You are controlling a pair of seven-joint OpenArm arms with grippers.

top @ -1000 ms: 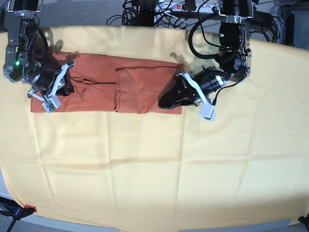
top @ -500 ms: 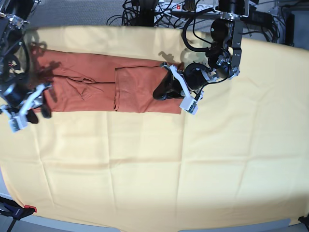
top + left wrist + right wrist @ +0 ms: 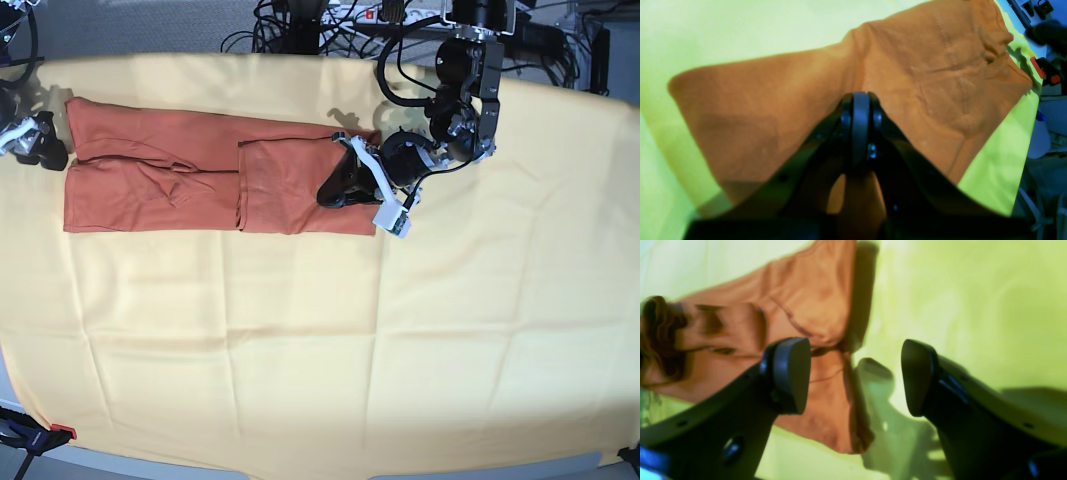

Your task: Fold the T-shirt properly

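Observation:
The rust-orange T-shirt [image 3: 200, 170] lies as a long flat strip across the far half of the table, with a folded-over panel [image 3: 290, 185] on its right part. My left gripper [image 3: 335, 190] is shut, and its closed tips [image 3: 860, 100] hang above the shirt [image 3: 933, 83] near its right end. I see no cloth between those tips. My right gripper [image 3: 40, 150] stands just off the shirt's left end. Its fingers [image 3: 790, 373] are wide apart with nothing between them, above the shirt's edge [image 3: 806, 290].
A pale yellow cloth [image 3: 320, 340] covers the whole table. Cables and a power strip [image 3: 380, 15] run along the back edge behind the arms. A red clamp [image 3: 60, 433] sits at the front left corner.
My right gripper opened, left its place above the shirt's left end and drew away to the far left edge. The left end now lies flat. My left gripper moved a little inward over the shirt.

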